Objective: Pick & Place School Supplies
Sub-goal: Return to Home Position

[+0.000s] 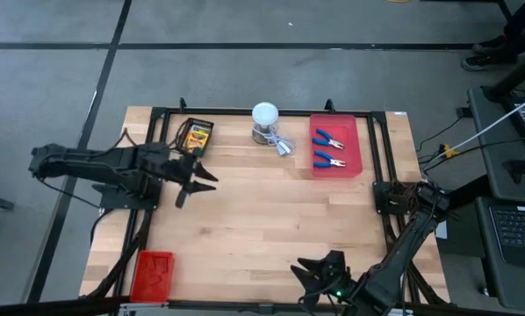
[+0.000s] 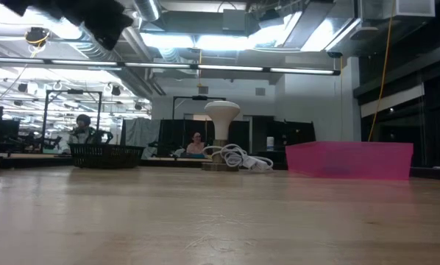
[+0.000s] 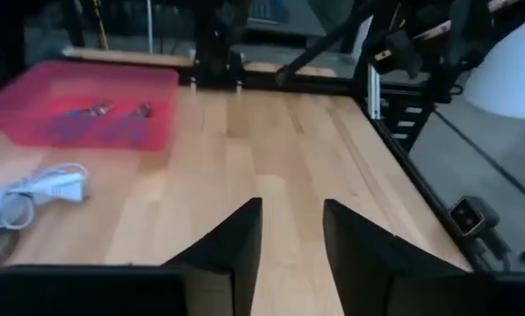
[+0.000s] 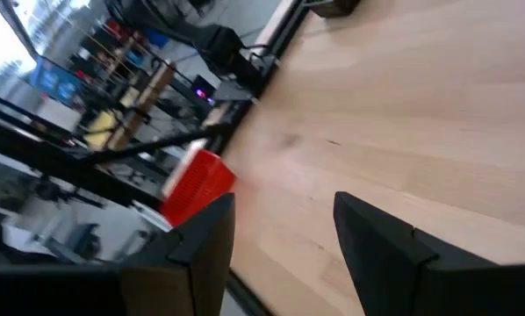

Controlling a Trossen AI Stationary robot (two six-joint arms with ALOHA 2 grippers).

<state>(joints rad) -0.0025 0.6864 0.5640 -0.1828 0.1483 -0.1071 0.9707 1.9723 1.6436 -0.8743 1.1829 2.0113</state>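
The crayon boxes point(image 1: 197, 135) lie in a black tray at the far left of the table. Two blue-handled pliers point(image 1: 329, 139) point(image 1: 327, 160) lie in a pink tray point(image 1: 355, 149), also seen in the left wrist view point(image 3: 87, 110). The small red blocks do not show. My left gripper point(image 1: 198, 182) point(image 3: 291, 233) is open and raised over the table, just on the near side of the crayon boxes. My right gripper point(image 1: 313, 272) point(image 4: 284, 228) is open near the table's near edge, pointing toward the left.
A white round-topped container point(image 1: 265, 118) with a coiled white cable point(image 1: 283, 146) stands at the far edge between the two trays. A flat red tray point(image 1: 152, 274) point(image 4: 197, 184) lies at the near left corner. Black frame rails point(image 1: 381, 149) run along the table's sides.
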